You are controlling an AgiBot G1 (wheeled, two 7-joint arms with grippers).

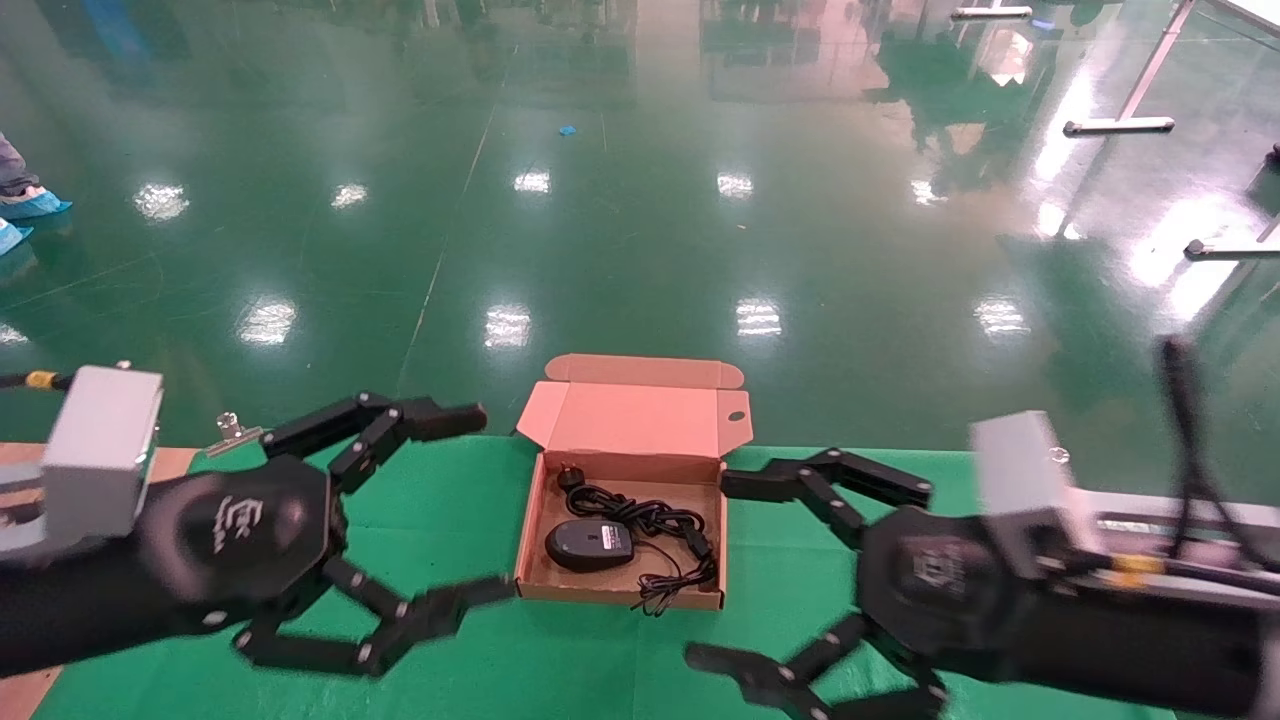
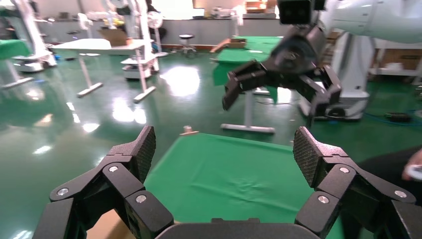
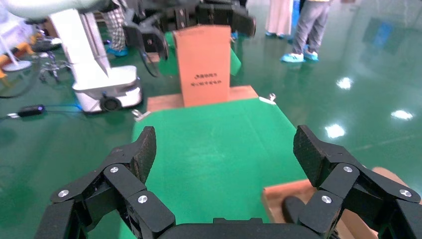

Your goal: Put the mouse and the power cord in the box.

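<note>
A glossy green workshop floor (image 1: pixel 640 200) mirrors the ceiling lights, and in front of it lies a table covered with a green cloth (image 1: pixel 470 560). Near the far edge of that cloth sits the shallow square tan cardboard mailer box (image 1: pixel 622 592), its hinged lid flap standing open at the back with a small oval hole near one corner. Inside the box the small black oval computer mouse (image 1: pixel 589 544) lies toward the robot's left side, its pale label patch facing up and its thin black cable trailing over the near wall. Just behind and to the right of the mouse, also inside the box, lies the thick black power cord (image 1: pixel 640 518), loosely coiled, with its round plug toward the back left corner. The left gripper (image 1: pixel 478 500) hangs just left of the box, its black fingers spread wide with nothing between them; the lower fingertip is close to the box's near left corner. The right gripper (image 1: pixel 722 570) hangs just right of the box, likewise spread wide and empty. In the right wrist view a corner of the box (image 3: pixel 278 199) shows between the open fingers (image 3: pixel 137 154).
</note>
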